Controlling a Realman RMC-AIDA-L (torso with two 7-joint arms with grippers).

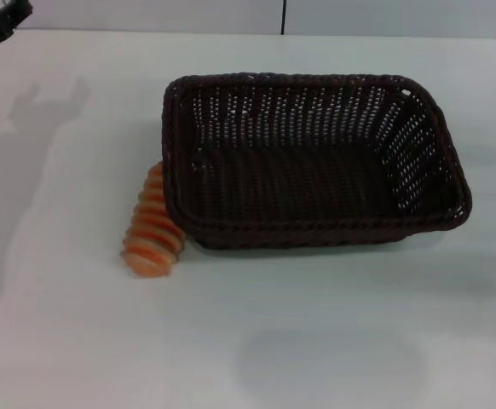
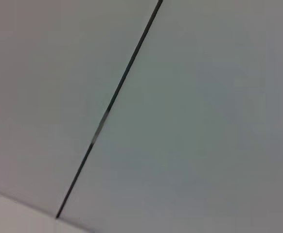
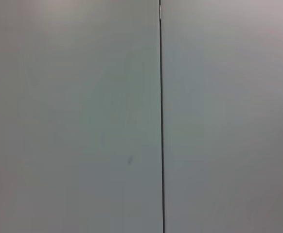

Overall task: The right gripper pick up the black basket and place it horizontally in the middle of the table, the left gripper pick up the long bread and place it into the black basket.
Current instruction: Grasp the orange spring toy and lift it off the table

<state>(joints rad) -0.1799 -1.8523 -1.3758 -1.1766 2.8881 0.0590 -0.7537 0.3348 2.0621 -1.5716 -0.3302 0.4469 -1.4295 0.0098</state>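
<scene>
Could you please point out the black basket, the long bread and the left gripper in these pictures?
black basket (image 1: 282, 183): head view, on its woven floor.
long bread (image 1: 152, 234): head view, on the striped ridges beside the basket's left end.
left gripper (image 1: 1, 21): head view, on the dark tip at the far-left corner.

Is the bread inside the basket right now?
No, the bread lies on the table against the basket's outer left side.

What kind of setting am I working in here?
Probably a lab or test bench, not a kitchen: a plain white table, pale wall panels behind, and only staged props, the black basket and the long bread tucked against it.
</scene>
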